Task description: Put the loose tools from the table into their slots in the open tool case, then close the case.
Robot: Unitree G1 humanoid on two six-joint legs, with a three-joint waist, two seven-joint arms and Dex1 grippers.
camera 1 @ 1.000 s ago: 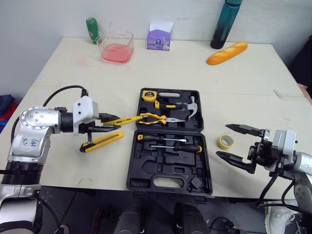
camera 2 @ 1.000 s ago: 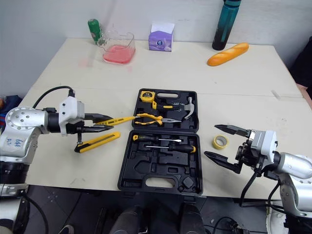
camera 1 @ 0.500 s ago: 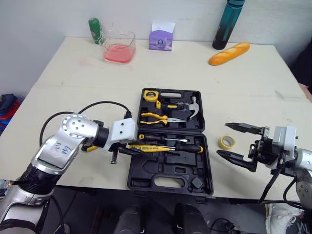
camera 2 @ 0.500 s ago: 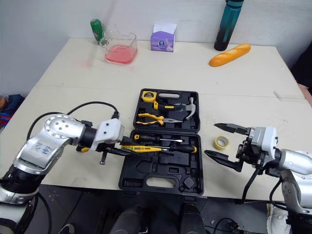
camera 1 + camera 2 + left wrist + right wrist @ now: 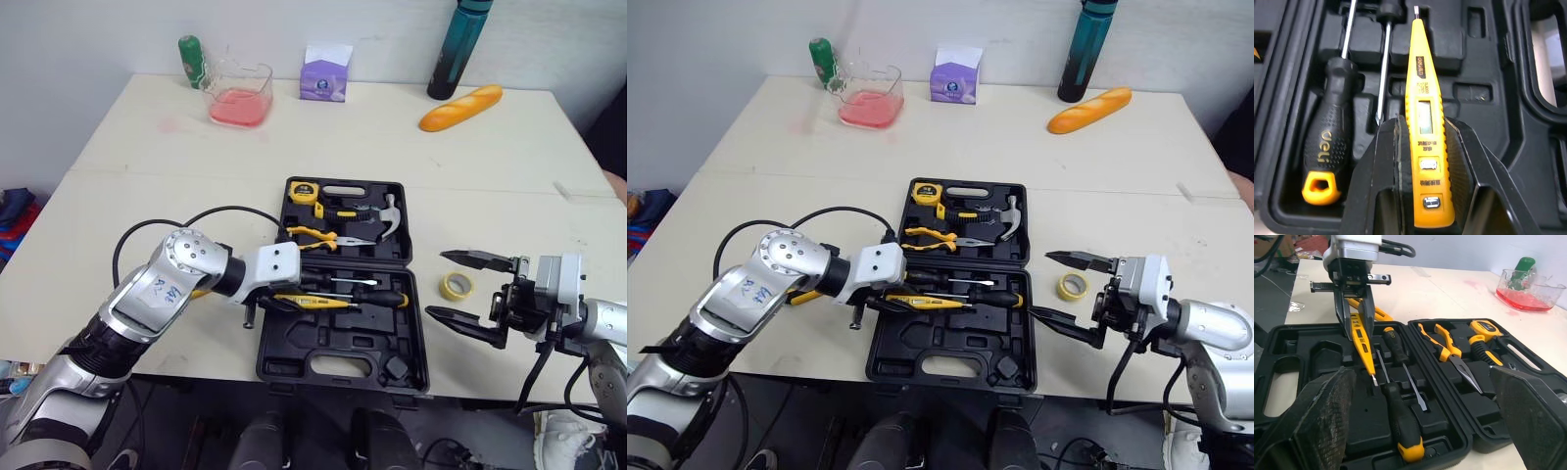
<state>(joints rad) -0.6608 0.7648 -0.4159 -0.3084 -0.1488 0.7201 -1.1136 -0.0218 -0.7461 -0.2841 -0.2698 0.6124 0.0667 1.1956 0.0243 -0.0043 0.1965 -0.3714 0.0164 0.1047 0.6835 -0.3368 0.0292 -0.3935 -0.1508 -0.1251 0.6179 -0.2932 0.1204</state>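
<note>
Left tool (image 5: 281,297) clamped on butt end of yellow tester pen (image 5: 315,302). Pen sits over near half of open case (image 5: 338,341). Long axis runs across the case, tip pointing to robot's right and tilted down. It lies parallel to and just beside the two screwdrivers (image 5: 364,294) seated there. Can't tell if pen touches the tray. Right tool (image 5: 437,284) fingers spread apart, holding nothing, just off case's right edge, near tape roll (image 5: 454,285) on surface (image 5: 147,176).
</note>
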